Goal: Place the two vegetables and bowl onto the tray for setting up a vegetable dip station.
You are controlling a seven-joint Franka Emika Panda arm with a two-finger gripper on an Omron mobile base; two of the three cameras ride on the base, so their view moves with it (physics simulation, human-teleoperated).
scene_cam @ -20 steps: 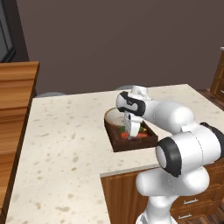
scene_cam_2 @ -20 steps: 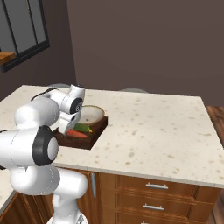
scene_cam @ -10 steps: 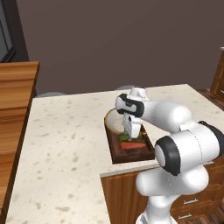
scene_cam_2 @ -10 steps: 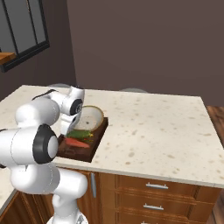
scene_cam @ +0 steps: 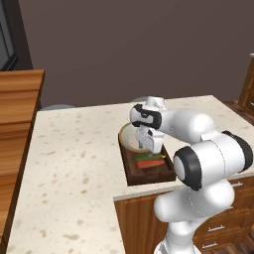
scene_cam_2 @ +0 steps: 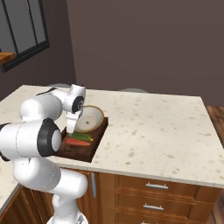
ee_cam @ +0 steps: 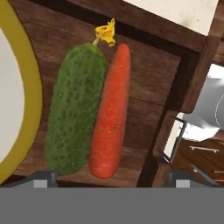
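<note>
on the tray (ee_cam: 144,87), from left: the bowl (ee_cam: 13,92) at one end, then the cucumber (ee_cam: 76,111) just beside its rim, then the carrot (ee_cam: 109,116) touching the cucumber's side. the gripper (ee_cam: 111,177) hovers above both vegetables, fingers spread wide apart, holding nothing. the tray lies at the counter (scene_cam: 74,158) edge.

Speckled cream counter (scene_cam: 74,163) w/ wood cabinets below. One thing lies directly on it — the dark-brown wooden tray (scene_cam: 133,174), set at the counter's near edge, close to the near corner on the arm's side, its long axis running back from that edge. Tray (scene_cam_2: 97,141) carries bowl, cucumber and carrot — not on the counter itself. Rest of the top is plain stone.
</note>
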